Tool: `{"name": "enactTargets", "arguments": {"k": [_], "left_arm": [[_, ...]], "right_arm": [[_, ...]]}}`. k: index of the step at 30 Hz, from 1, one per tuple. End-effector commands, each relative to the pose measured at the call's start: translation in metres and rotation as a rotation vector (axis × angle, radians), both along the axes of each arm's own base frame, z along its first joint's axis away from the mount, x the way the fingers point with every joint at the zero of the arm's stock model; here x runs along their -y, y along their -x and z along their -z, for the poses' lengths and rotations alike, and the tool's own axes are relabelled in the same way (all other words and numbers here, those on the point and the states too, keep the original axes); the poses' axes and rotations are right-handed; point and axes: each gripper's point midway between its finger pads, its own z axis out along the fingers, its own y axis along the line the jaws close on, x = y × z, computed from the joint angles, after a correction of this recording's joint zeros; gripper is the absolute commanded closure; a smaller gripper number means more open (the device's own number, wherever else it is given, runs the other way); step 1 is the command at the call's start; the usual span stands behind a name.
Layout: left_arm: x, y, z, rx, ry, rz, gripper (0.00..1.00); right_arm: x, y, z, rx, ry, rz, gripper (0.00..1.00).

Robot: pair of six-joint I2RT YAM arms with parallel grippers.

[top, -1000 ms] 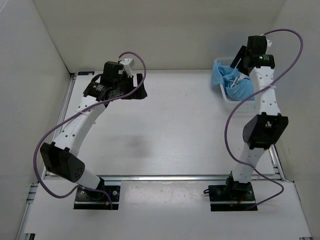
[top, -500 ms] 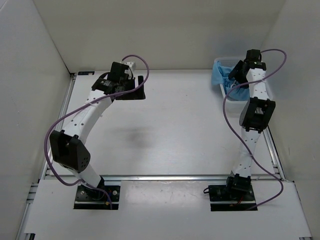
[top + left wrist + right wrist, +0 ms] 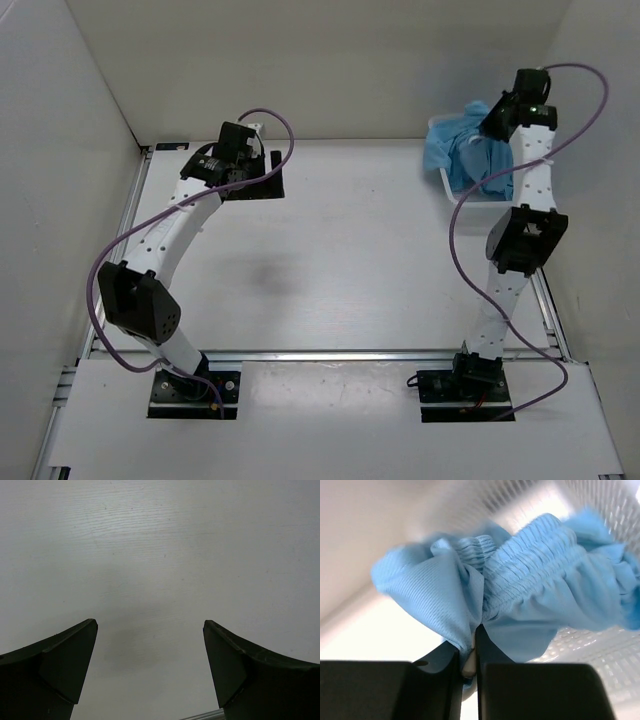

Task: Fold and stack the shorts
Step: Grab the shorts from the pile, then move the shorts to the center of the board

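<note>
The sky-blue shorts [image 3: 460, 150] are bunched up in the white mesh basket [image 3: 480, 205] at the back right, part of them lifted above its rim. My right gripper [image 3: 490, 125] is shut on their fabric; in the right wrist view the gathered waistband [image 3: 535, 565] and a fold of cloth are pinched between the black fingers [image 3: 492, 652]. My left gripper [image 3: 268, 178] hangs open over the bare table at the back left, and its wrist view shows only white surface between the fingertips [image 3: 75, 655].
White walls close in the table on the left, back and right. A metal rail [image 3: 330, 355] runs along the near edge in front of both arm bases. The basket stands against the right wall.
My right gripper dipped into the basket, closed on the shorts and rose, pulling the cloth up. The left arm shifted slightly early on and is still moving, open.
</note>
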Motion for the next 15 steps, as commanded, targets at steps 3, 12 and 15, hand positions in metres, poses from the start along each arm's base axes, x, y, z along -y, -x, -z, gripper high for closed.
{"name": "enactTargets", "arguments": {"k": [3,12,15], "left_arm": [[-0.027,0.003,-0.055,0.12,-0.05,-0.093,0.01],[-0.102,0.029,-0.167,0.386,0.025,-0.47,0.01],[-0.116,0.041,-0.191,0.432,0.105,-0.48,0.01]], "right_arm": [[-0.055,0.088,-0.273,0.587,0.048,-0.218,1.0],[-0.203,0.188,-0.331,0.743,-0.076,-0.704,1.0],[-0.238,0.197,-0.279,0.616,-0.095,-0.762,1.0]]}}
